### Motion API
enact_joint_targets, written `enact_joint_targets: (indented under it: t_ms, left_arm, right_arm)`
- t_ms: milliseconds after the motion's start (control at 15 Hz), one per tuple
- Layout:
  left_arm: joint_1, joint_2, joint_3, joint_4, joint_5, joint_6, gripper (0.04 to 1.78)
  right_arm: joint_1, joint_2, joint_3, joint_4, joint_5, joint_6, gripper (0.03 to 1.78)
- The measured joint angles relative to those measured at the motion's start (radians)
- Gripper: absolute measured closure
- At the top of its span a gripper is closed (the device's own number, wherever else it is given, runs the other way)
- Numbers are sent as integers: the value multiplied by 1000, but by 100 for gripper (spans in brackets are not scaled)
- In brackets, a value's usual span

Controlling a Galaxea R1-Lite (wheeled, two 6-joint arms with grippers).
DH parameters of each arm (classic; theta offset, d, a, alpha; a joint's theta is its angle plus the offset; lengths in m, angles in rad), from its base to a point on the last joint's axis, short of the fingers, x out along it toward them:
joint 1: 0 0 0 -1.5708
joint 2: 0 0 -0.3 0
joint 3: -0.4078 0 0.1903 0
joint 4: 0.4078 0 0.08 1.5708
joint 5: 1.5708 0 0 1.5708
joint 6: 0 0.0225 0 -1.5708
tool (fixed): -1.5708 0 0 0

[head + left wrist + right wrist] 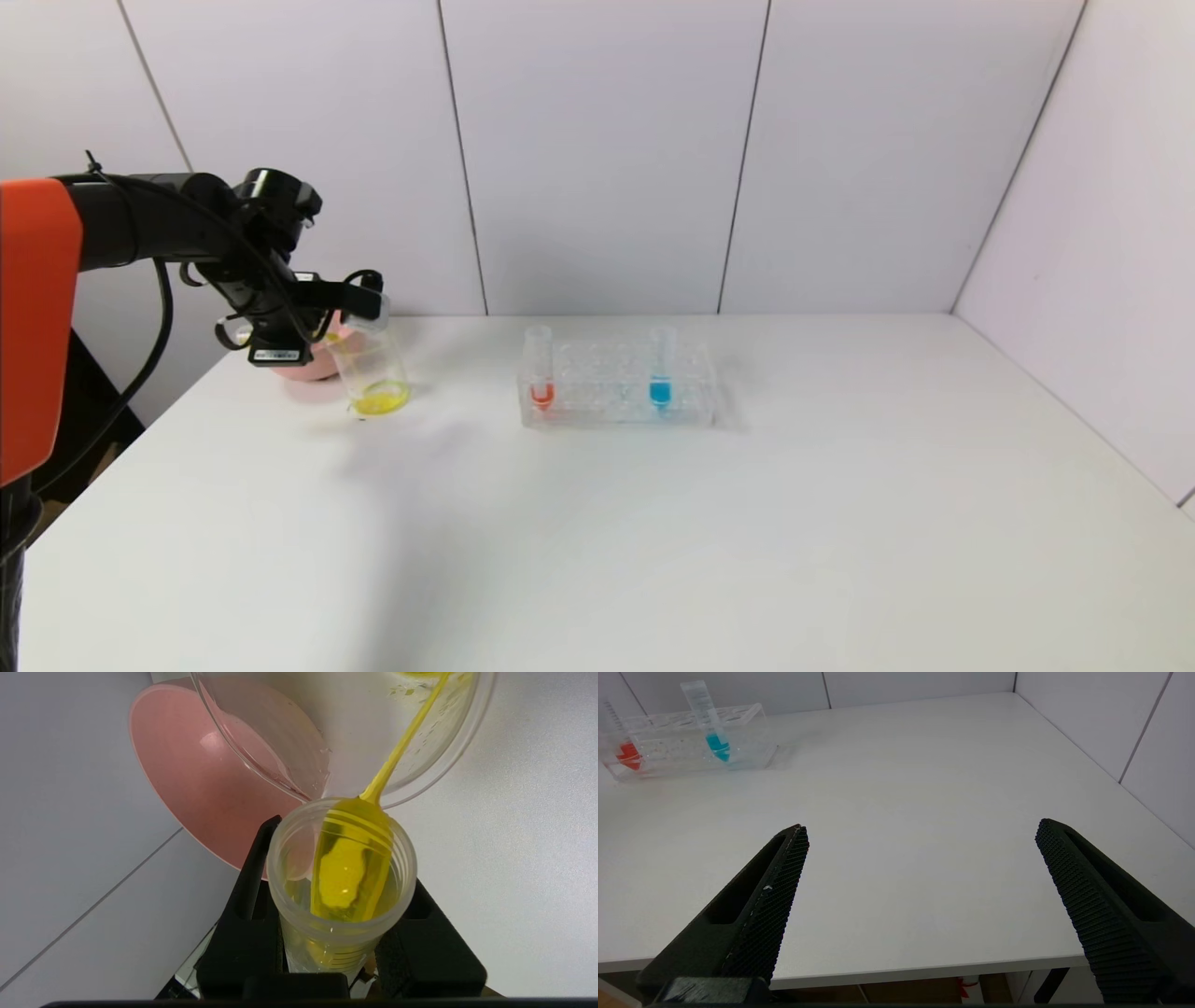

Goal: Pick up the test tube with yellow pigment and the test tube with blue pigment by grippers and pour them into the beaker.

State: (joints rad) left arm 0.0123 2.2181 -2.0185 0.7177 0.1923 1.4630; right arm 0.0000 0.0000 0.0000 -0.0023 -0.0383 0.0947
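Head view shows us the left gripper (359, 303) at the far left of the white table (653, 523), reaching over the beaker (373, 373). We see it clamped on the test tube with yellow pigment (369, 313), which is tipped with its mouth at the beaker's rim. A pool of yellow liquid sits in the bottom of the beaker. A pink bowl (303, 366) stands just behind the beaker, partly hidden by the gripper.

In the left wrist view we look straight down the yellow tube (343, 877), gripped between the two black fingers (252, 896), and we see a thin yellow stream running from its lip into the beaker (448, 742). The pink bowl (196, 784) sits beside the beaker.

Near the middle of the table we find the clear tube rack (618, 385). The test tube with blue pigment (661, 369) stands upright in it toward its right end, and a tube with orange-red liquid (540, 369) stands upright at its left end.

In the right wrist view we see the right gripper (920, 868) with its fingers spread wide and nothing between them, near the table's front edge and well apart from the rack (691, 742) and the blue tube (712, 723).
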Motion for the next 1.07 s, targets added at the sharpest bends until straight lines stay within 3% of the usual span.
enact_joint_targets:
  t_ms: [1067]
  left_arm:
    - [-7, -27, 0, 46, -17, -65, 128]
  right_arm:
    - [0, 0, 0, 0, 0, 0, 4]
